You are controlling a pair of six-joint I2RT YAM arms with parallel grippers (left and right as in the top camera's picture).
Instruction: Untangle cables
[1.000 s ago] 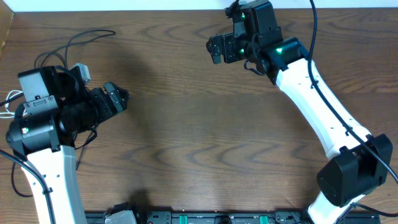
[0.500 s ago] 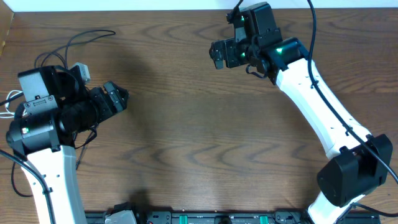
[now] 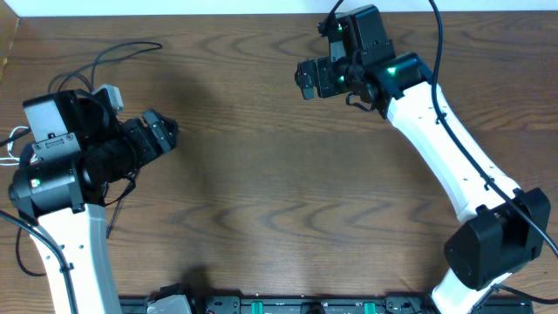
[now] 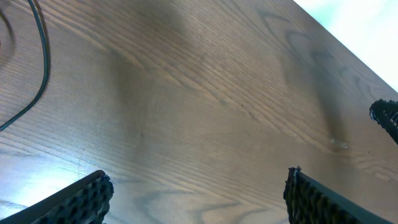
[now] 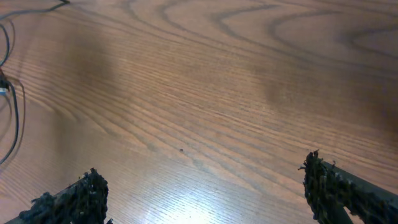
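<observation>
We are looking down on a wooden table (image 3: 261, 201) with both arms reaching over it. Our left gripper (image 3: 163, 131) is hovering over the table's left part and pointing toward the table's middle. Its jaws are standing wide apart with nothing between them. In the left wrist view we are seeing only bare table between its two ribbed fingers (image 4: 81, 199). Our right gripper (image 3: 312, 77) is hanging near the table's far edge, a little right of the table's middle. It is likewise spread wide and gripping nothing, and its black pads (image 5: 68, 202) are framing bare wood in the right wrist view.

The cables (image 3: 103, 59) are lying toward the table's far-left corner, partly under our left arm (image 3: 61, 192). Thin black loops are spreading from there toward the table's far edge, and one end is trailing toward the table's middle. A white cable (image 3: 12, 139) is peeking out at the table's left edge, mostly hidden by the arm. We cannot tell how the strands are crossing beneath the arm. In the left wrist view one black cable (image 4: 47, 62) is curving across the wood, well apart from the fingers. Neither gripper is touching any cable.
</observation>
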